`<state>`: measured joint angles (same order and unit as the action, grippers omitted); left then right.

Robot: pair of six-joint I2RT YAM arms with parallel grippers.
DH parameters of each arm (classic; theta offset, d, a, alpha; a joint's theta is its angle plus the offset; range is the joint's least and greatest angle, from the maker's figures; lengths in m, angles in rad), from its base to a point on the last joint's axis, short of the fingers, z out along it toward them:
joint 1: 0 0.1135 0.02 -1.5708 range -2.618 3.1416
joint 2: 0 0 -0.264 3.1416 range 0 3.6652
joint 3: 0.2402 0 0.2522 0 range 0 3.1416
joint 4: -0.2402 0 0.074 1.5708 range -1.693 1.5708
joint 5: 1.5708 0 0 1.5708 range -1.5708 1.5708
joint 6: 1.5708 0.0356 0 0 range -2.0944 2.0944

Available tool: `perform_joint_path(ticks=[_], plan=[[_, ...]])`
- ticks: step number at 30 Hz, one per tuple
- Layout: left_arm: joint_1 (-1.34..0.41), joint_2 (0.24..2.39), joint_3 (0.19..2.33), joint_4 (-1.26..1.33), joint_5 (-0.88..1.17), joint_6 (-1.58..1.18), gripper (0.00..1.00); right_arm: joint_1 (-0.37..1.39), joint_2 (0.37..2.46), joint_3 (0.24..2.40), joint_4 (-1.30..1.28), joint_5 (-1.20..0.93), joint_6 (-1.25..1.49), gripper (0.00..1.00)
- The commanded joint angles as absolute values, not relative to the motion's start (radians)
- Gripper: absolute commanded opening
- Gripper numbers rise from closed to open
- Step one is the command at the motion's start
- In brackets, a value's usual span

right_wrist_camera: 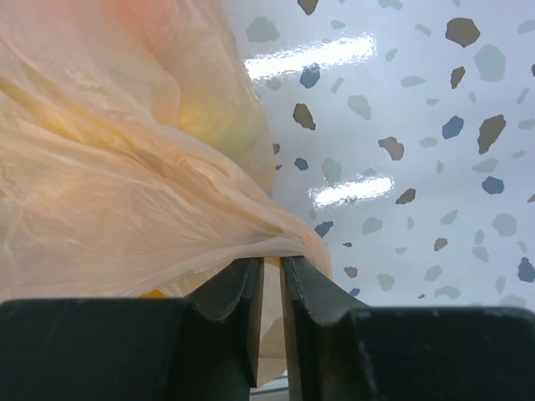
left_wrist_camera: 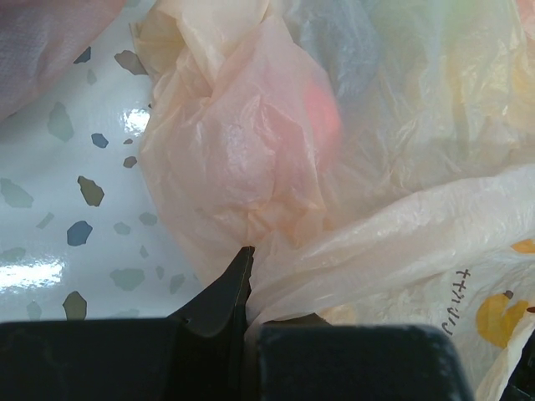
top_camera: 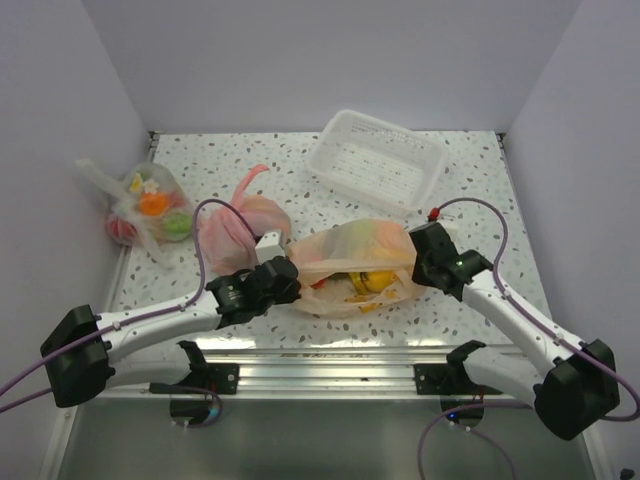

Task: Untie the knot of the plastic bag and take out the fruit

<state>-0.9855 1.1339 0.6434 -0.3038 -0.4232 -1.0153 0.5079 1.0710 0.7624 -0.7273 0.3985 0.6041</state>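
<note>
- Black left fingers (left_wrist_camera: 219, 305) fill the bottom of their own view, clenched on a fold of the peach bag (top_camera: 355, 245); the second finger is mostly cut off.
- Opposite, the right fingers (right_wrist_camera: 234, 292) are at a thin edge of the same film, just opening.
- Through the film the fruit (top_camera: 366, 281) shows only as red, green, yellow and orange blurs.
- Whether the knot is there, I cannot tell.
- Both arms reach low and inward, with the bag mid-table (top_camera: 480, 200) between them.
- Just beside the left wrist lies a pink bag (top_camera: 240, 225).
</note>
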Motion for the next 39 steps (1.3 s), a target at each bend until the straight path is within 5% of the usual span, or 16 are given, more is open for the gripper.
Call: perform_joint_path(ticks=[1,8,26,39], plan=[[-0.991,1.109,0.653,-0.288,-0.460,-1.035,0.02,0.462,1.083,0.707,-0.627,0.356,0.660,0.18],[-0.992,1.115,0.653,-0.290,-0.448,-1.026,0.03,0.419,1.126,0.606,-0.528,0.261,0.663,0.40],[-1.003,1.147,0.678,-0.258,-0.431,-1.025,0.05,0.469,0.957,0.957,-0.825,0.200,0.433,0.87],[-1.006,1.151,0.693,-0.281,-0.443,-1.028,0.05,0.880,1.166,1.095,-0.750,0.225,0.422,0.91]])
